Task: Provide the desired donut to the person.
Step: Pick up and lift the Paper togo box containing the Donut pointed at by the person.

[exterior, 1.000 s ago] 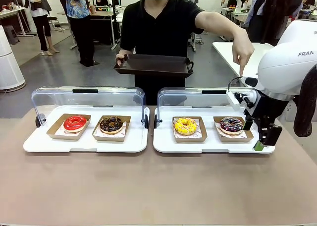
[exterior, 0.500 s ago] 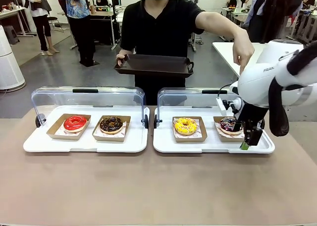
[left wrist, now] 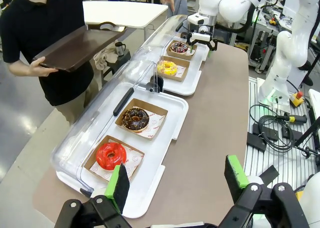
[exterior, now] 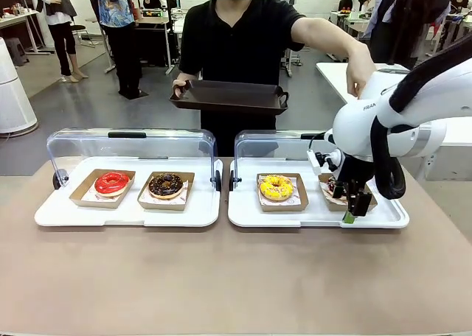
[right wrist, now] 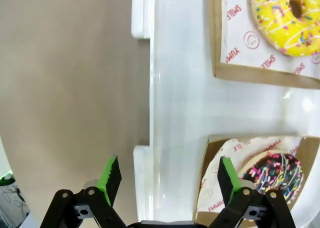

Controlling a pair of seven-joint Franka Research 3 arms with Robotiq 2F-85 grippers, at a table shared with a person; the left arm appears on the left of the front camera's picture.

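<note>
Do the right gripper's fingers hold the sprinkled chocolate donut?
No, the right gripper's fingers stand open; the sprinkled chocolate donut lies apart from them.

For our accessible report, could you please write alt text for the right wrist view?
The open right gripper hangs over the edge of a white tray, next to a chocolate donut with sprinkles. A yellow sprinkled donut sits farther along the tray; the table lies beside it.

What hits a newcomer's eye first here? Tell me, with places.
The person at the far side holds a dark brown tray and points a hand down toward the display's right end. There the open right gripper hangs close by the boxed sprinkled chocolate donut, next to the yellow donut on the right white tray.
</note>
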